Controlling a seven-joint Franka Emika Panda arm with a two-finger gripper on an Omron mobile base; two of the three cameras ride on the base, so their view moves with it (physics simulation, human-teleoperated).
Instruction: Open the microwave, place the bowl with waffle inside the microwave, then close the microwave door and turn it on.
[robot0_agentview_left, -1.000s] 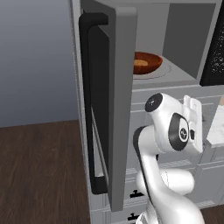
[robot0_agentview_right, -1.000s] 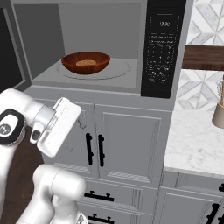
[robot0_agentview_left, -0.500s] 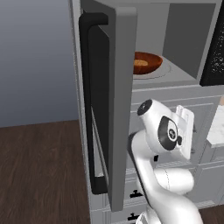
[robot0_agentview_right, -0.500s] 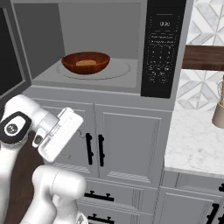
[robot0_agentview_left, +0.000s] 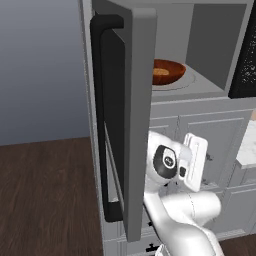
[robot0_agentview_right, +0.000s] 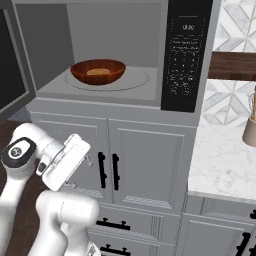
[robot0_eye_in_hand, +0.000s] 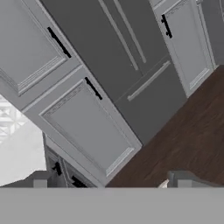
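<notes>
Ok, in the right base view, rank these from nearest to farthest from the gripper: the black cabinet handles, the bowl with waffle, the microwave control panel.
From the gripper, low at the left:
1. Black cabinet handles, just to its right at about the same height.
2. Bowl with waffle, above it, inside the microwave cavity.
3. Control panel, up and well to the right.

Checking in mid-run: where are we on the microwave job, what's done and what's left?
Done: the microwave door stands open and the bowl with waffle sits on the turntable inside the microwave. In hand: nothing; the gripper is open and empty, low by the cabinets. Left: shut the door, then press start on the control panel.
</notes>
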